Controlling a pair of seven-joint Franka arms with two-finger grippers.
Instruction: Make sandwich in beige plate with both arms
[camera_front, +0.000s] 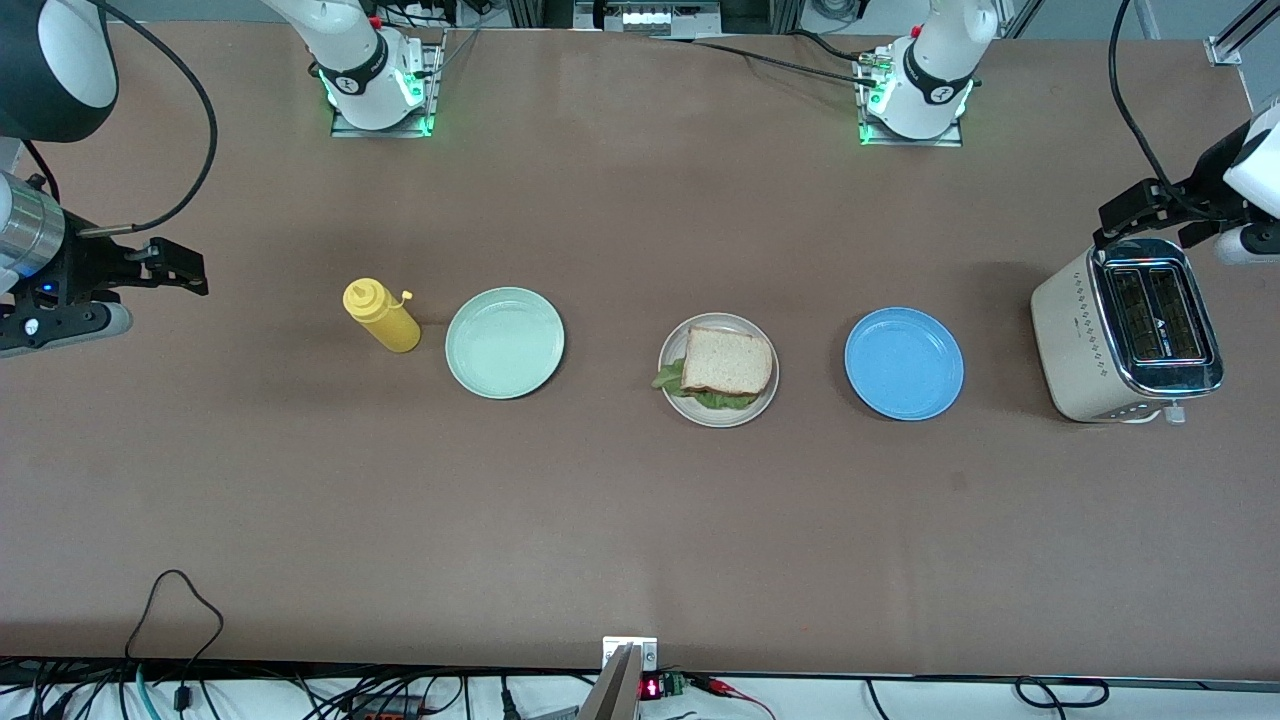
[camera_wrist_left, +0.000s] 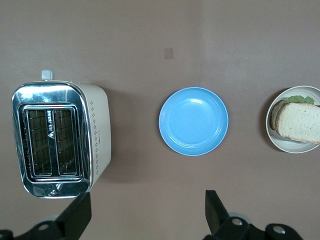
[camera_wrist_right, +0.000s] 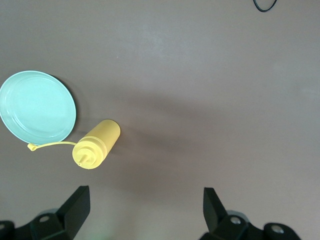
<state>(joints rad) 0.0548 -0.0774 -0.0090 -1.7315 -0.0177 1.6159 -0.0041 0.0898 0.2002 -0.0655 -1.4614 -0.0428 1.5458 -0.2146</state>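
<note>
On the beige plate (camera_front: 718, 370), right in the middle of the table (camera_front: 640, 530), sits the sandwich (camera_front: 722, 367): a top slice of bread, a second slice peeking out under it in the left wrist view, and lettuce (camera_front: 672, 378) sticking out the edge toward the right arm's end and along the edge nearer the front camera. Nothing is touching it.

Both grippers are up in the air, well apart from the plate. The left gripper (camera_front: 1150, 215) hangs over the toaster (camera_front: 1130, 335) at the left arm's end of the table, fingers (camera_wrist_left: 75, 216) spread wide and holding nothing. The right gripper (camera_front: 170, 268) hovers over bare table at the right arm's end, also wide open and empty, with its fingers (camera_wrist_right: 76, 206) showing in its own wrist view.

Rest of the lineup runs in a row across the table: yellow bottle (camera_front: 382, 315) standing just beside the green plate (camera_front: 504, 343), then the beige plate, then the blue plate (camera_front: 903, 363), then the toaster. Green and blue plates have nothing on them. The toaster's two slots look empty from the left wrist camera. The bottle's cap dangles off on its little strap.
</note>
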